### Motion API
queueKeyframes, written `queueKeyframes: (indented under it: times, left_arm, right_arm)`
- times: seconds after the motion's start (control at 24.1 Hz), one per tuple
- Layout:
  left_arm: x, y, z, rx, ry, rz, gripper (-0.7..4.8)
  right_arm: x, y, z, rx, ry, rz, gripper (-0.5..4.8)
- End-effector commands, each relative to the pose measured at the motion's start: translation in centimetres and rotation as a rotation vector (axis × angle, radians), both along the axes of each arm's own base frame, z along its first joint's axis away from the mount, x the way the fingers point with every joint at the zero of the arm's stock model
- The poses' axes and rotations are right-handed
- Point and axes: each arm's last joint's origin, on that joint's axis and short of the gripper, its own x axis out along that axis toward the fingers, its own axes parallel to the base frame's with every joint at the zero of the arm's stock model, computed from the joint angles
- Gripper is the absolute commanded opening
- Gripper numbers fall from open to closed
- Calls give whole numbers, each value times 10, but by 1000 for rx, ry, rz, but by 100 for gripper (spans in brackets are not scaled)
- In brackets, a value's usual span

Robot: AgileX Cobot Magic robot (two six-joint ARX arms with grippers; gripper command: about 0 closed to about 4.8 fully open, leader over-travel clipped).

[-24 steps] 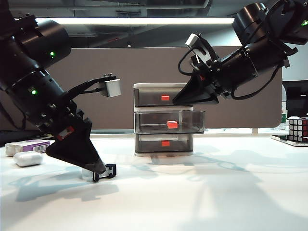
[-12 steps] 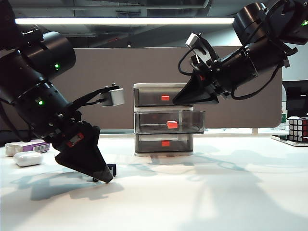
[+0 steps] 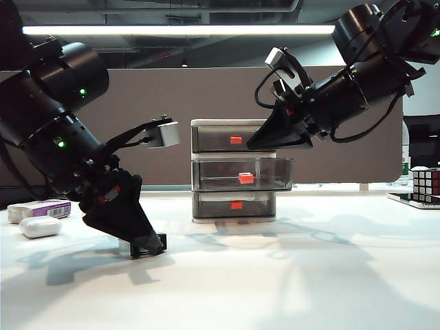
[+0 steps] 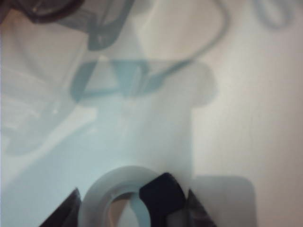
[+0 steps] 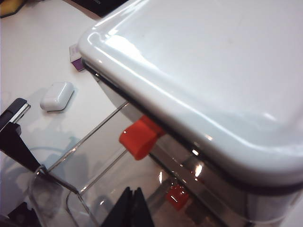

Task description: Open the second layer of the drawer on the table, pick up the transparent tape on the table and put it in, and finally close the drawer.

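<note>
Left claw [image 3: 148, 244] down on the counter [image 3: 289, 275] at about eight o'clock from the drawer [image 3: 234, 172], fingers [image 4: 64, 210] either side of the transparent tape [image 4: 130, 198]; probably closing on it, though blurred, so cannot tell whether gripped. Second layer [image 3: 240, 174] pulled out, red-orange tab [image 3: 246, 178] forward. Right claw [image 3: 258, 142] closed, empty, poised just over the top drawer's front, at roughly one o'clock from that tab.

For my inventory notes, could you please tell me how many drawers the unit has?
3, stacked: top drawer shut, middle drawer pulled out, bottom drawer shut.
</note>
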Motion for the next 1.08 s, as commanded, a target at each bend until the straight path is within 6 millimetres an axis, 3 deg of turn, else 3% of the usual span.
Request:
queueKeyframes:
  times: [0.04,0.42,0.54,0.62,0.79,1.08]
  left_arm:
    - [-1,1,-2,14,10,9,62]
    - [0,1,-1,12,6,9,60]
    - [-3,2,-3,35,32,7,158]
    - [-3,3,-4,58,37,19,158]
    - [-3,3,-4,58,36,16,252]
    - [-3,5,-5,105,14,32,246]
  right_arm:
    - [1,0,4,3,-27,5,-5]
    - [1,0,4,3,-26,5,-5]
    - [1,0,4,3,-26,5,-5]
    - [1,0,4,3,-26,5,-5]
    - [1,0,4,3,-26,5,-5]
    - [1,0,4,3,-26,5,-5]
